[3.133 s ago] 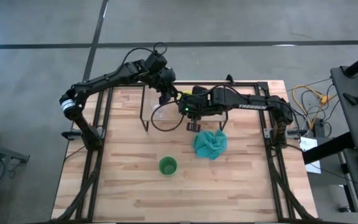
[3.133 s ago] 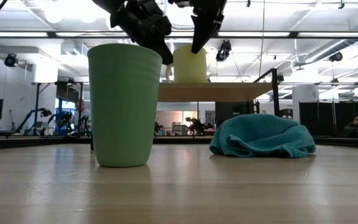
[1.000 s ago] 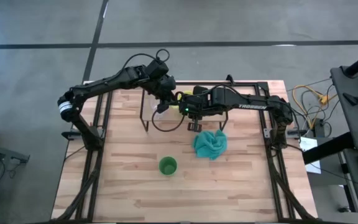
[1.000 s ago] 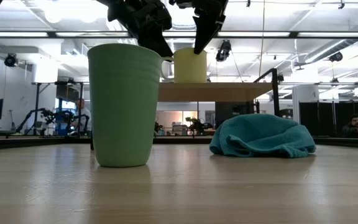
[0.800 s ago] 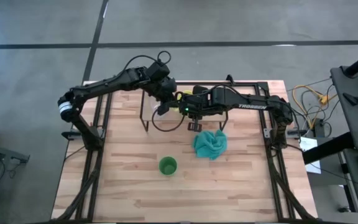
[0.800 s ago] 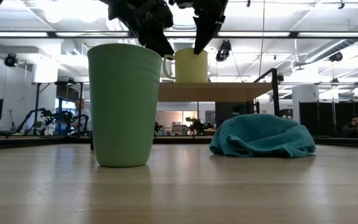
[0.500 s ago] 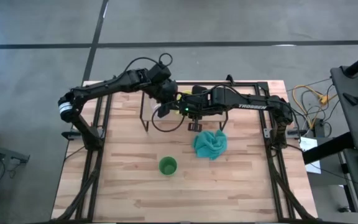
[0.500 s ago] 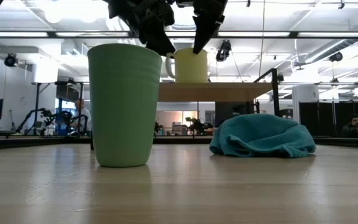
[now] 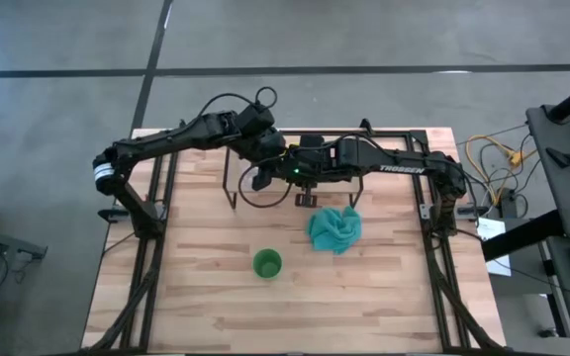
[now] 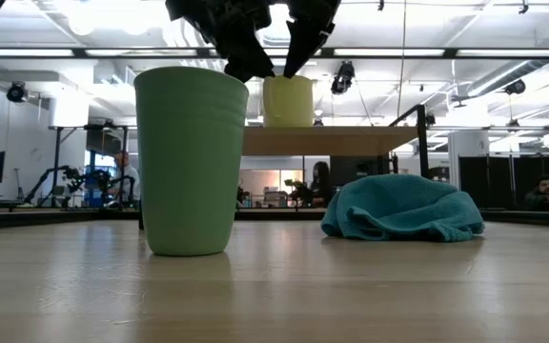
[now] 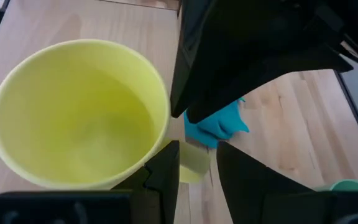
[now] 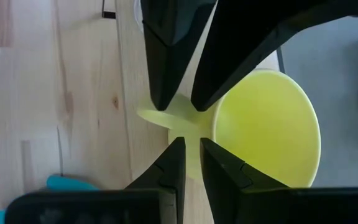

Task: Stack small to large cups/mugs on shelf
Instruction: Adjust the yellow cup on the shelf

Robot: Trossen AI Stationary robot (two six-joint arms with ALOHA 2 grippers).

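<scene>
The yellow mug (image 10: 287,101) stands upright on the shelf's plank (image 10: 351,141), at the back of the table. Both grippers reach down on it from above and hide it in the high view. My left gripper (image 11: 197,155) comes from the left and my right gripper (image 12: 191,146) from the right; they meet tip to tip over the mug's handle (image 12: 160,118), and only the right one is shut on it. The green cup (image 9: 267,263) stands on its base on the tabletop near the front, with no gripper near it. My left gripper has the mug's handle (image 11: 194,163) between its two fingers, close beside the mug's wall. The fingers slant down from the table's left. A thin gap shows beside one finger. The mug stays upright, its base on the plank. My right gripper has a strip of the handle (image 12: 192,155) between its two fingertips, close to where the handle joins the wall. The fingers slant steeply down from the table's right, opposite the left fingers (image 12: 166,74). The fingers themselves hide the place of contact.
A crumpled teal cloth (image 9: 334,227) lies on the table just in front of the shelf, to the right of the green cup. The shelf's black legs and frame (image 9: 230,188) stand around the two grippers. Bare tabletop lies along the near edge.
My left gripper has moved a little toward the table's near edge. My right gripper has tipped and rolled in place. The mug has turned on the plank: its handle, which stuck out at the left in the low view, no longer shows there. The mug stays upright.
</scene>
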